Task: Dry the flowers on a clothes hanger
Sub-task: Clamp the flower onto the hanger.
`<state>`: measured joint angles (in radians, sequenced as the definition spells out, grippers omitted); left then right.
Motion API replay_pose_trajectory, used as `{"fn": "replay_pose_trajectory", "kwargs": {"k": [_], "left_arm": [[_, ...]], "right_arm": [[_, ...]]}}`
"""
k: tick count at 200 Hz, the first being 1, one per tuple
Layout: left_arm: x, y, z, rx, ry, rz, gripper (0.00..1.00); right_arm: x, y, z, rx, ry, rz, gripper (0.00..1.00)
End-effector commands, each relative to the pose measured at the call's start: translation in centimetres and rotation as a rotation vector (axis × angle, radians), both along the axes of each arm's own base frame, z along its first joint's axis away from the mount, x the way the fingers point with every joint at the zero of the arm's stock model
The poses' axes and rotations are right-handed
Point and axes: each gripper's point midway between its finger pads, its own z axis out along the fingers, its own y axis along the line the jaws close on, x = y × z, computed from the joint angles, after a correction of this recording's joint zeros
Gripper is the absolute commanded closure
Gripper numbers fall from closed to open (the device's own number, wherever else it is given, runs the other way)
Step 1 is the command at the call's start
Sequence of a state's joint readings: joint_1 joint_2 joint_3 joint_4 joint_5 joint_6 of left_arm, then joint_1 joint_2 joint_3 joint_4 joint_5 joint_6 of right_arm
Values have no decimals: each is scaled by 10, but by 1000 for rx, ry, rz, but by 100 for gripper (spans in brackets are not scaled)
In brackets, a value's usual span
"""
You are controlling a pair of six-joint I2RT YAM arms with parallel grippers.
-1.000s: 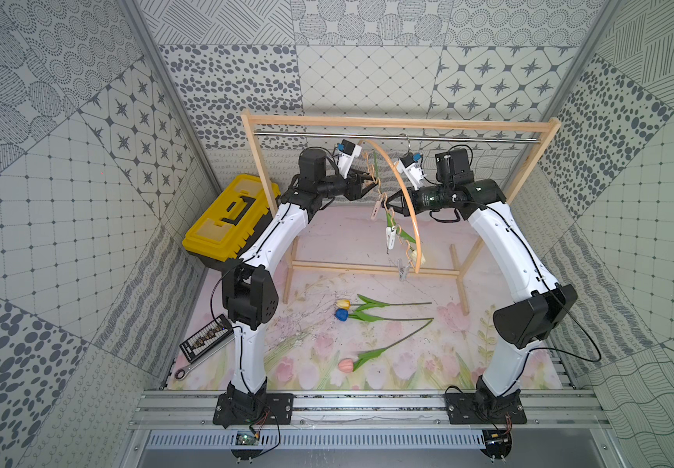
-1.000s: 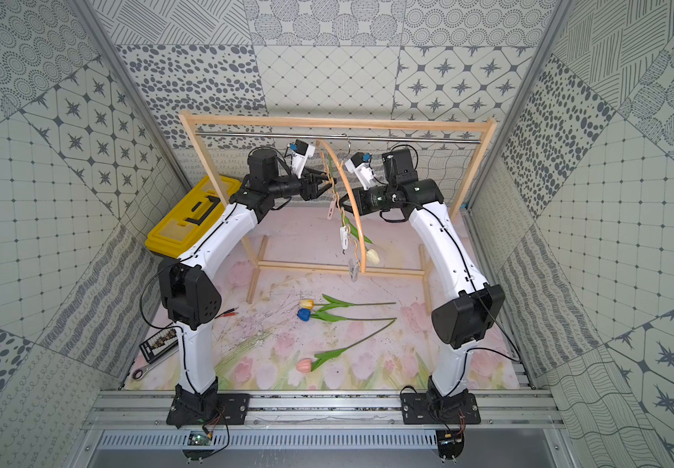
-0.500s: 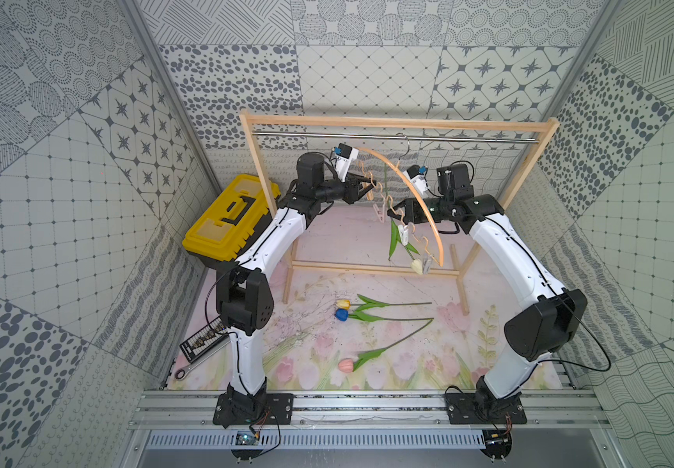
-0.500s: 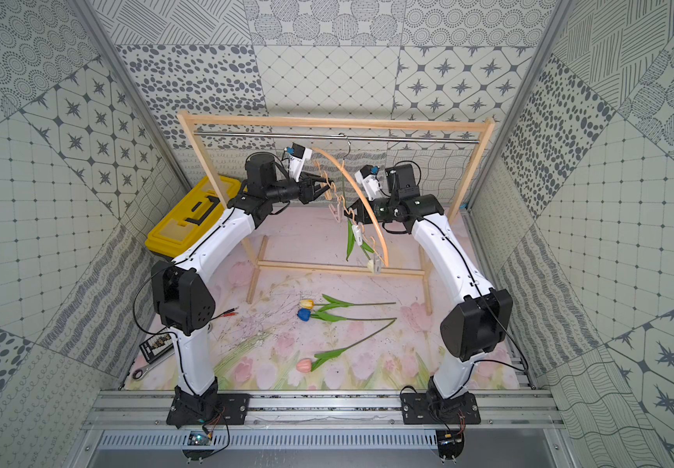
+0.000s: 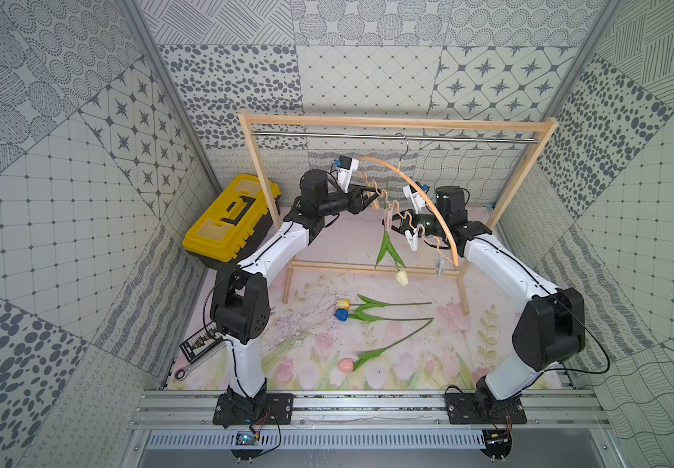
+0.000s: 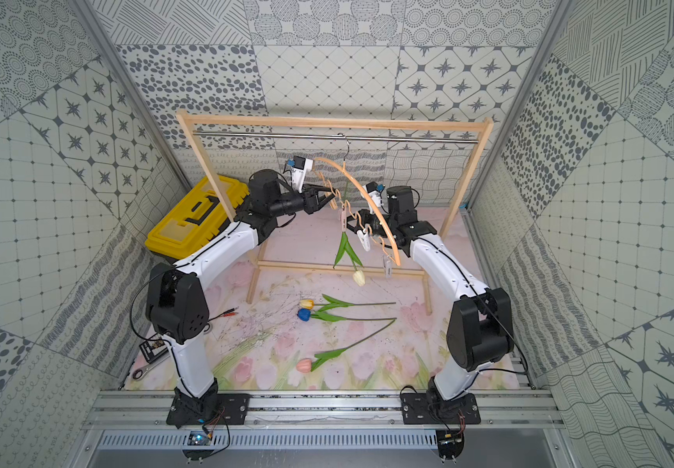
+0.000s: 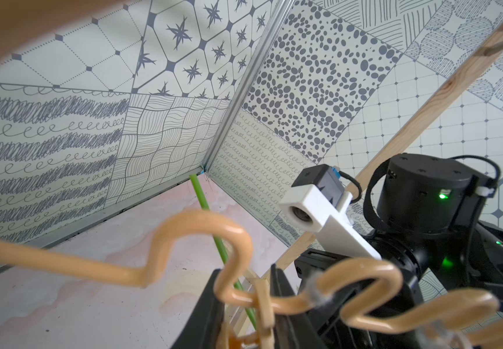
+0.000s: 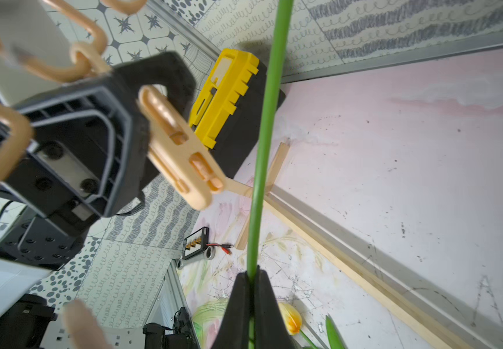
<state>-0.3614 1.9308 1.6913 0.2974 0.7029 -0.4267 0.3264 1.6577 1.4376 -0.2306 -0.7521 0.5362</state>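
no readable txt, labels, brands or nos. on anything in any view.

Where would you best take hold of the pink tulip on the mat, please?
I'd grip the pink tulip by the bare middle of its stem, between leaf and tip, coming straight down with jaws across it. It lies flat on the mat, and that stretch is thin and unobstructed; the head looks soft.

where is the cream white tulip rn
In both top views the cream-white tulip hangs head down near mid-scene, below the clothes hanger. Its stem is pinched in the right gripper, above the yellow-orange tulip lying on the mat.
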Motion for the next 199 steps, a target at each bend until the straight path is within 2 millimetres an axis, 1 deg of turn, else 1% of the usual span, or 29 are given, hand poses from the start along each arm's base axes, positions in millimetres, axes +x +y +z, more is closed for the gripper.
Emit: {"fn": "replay_pose_trajectory", "kwargs": {"k": [1,19,49,66,77,95,105,123,151,166,199], "left_arm": [[-2,1,21,-71,-26,22,74],[-3,0,21,-75,-24,18,74],[-4,-1,23,-80,-25,14,74],[-5,-1,23,-79,-26,13,74],[-5,0,23,-77,-26,15,75],[-6,0,22,-72,-26,17,75],[-6,0,22,-72,-25,16,75],[-8,0,23,-74,-26,12,75],[-8,0,25,-74,-31,13,75],[-9,-1,24,-76,-28,11,75],[-9,-2,23,-76,-26,8,75]], "right_arm": [[0,13,32,86,-103,47,100],[-2,17,34,103,-106,65,100],[-4,17,40,113,-122,71,100],[-3,18,39,109,-113,72,100],[-1,13,37,93,-117,45,100],[6,1,33,86,-110,-11,100],[8,-2,30,91,-99,-16,100],[7,3,26,81,-81,13,100],[5,7,28,81,-88,29,100],[0,13,29,80,-90,57,100],[-2,18,28,76,-86,84,100]]}}
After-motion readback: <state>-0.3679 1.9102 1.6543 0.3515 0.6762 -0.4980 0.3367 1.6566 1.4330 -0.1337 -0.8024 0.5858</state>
